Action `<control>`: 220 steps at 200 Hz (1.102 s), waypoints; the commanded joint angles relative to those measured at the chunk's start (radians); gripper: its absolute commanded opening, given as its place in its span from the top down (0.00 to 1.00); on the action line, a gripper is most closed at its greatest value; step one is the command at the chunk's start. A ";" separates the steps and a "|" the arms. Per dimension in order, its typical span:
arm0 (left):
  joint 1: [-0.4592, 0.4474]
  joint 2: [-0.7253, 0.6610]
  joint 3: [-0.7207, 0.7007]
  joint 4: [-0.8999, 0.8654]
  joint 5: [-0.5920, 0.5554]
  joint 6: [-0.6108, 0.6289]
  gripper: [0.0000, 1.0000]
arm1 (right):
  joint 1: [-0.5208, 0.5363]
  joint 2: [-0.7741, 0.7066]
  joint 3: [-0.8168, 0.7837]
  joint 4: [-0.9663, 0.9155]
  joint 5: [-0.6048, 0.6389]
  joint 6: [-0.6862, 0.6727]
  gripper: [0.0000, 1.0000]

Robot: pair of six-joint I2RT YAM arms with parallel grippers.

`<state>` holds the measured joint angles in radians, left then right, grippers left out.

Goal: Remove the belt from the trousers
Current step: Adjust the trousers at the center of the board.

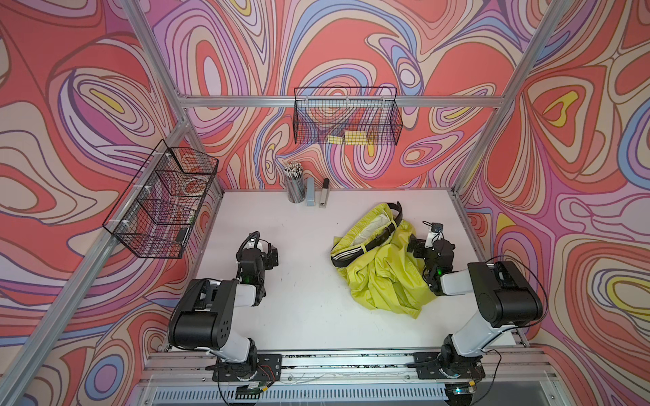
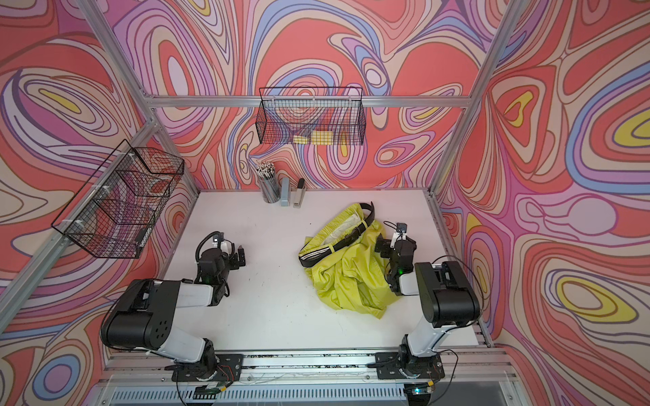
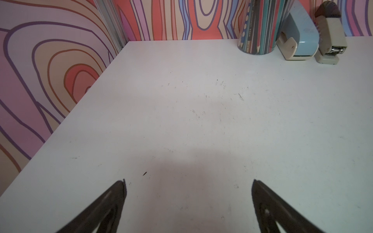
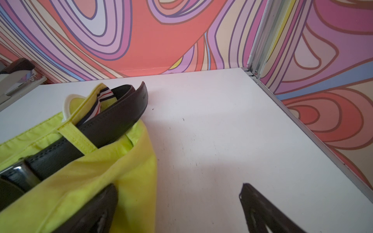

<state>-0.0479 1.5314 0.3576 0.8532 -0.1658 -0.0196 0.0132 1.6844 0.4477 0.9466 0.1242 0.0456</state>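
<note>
The trousers (image 1: pixel 383 277) lie crumpled on the white table (image 1: pixel 299 316), right of centre in both top views. The belt (image 1: pixel 385 232) runs through the waistband loops along the garment's upper edge. Its free end curls up toward the back wall. The right gripper (image 4: pixel 178 186) sits at the right edge of the trousers, jaws spread wide, holding nothing. One finger (image 4: pixel 96 209) lies against the yellow fabric. The left gripper (image 3: pixel 189 182) stands left of centre over bare table, jaws spread wide and empty, well apart from the trousers.
</note>
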 commanded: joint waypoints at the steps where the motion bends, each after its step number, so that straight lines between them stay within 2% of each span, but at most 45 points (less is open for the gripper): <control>1: -0.018 -0.046 0.040 -0.043 0.017 0.041 0.00 | -0.005 0.015 0.016 0.016 0.013 -0.004 0.02; 24: -0.046 -0.125 0.131 -0.268 0.008 0.072 0.00 | -0.005 -0.002 0.005 0.028 -0.005 -0.009 0.02; 40: -0.062 -0.167 0.234 -0.416 0.026 0.070 0.00 | -0.005 -0.082 0.032 -0.085 -0.026 -0.021 0.02; 54: -0.063 -0.193 0.337 -0.579 0.071 0.028 0.00 | -0.005 -0.171 0.105 -0.289 -0.014 -0.005 0.02; 84: -0.084 -0.136 0.595 -0.905 0.256 0.006 0.00 | -0.005 -0.270 0.382 -0.855 -0.007 0.162 0.03; 107: -0.153 -0.024 0.785 -1.099 0.298 0.007 0.00 | 0.001 -0.236 0.528 -1.105 -0.155 0.278 0.19; 122: -0.212 0.049 0.884 -1.197 0.351 0.025 0.00 | 0.047 -0.215 0.558 -1.159 -0.205 0.318 0.21; 140: -0.305 0.119 0.962 -1.246 0.400 0.101 0.00 | 0.159 -0.204 0.577 -1.203 -0.135 0.313 0.21; 159: -0.406 0.153 0.967 -1.218 0.429 0.198 0.00 | 0.245 -0.195 0.570 -1.222 -0.108 0.321 0.21; 174: -0.468 0.176 0.967 -1.199 0.465 0.245 0.00 | 0.255 -0.200 0.521 -1.204 -0.133 0.369 0.21; 196: -0.523 0.234 1.017 -1.245 0.552 0.291 0.00 | 0.255 -0.242 0.416 -1.177 -0.102 0.449 0.21; 220: -0.586 0.313 1.090 -1.275 0.523 0.319 0.00 | 0.254 -0.279 0.325 -1.172 -0.043 0.517 0.22</control>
<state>-0.5980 1.7802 1.3647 -0.3573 0.3237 0.2142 0.2718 1.4525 0.8410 -0.1989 0.0105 0.4564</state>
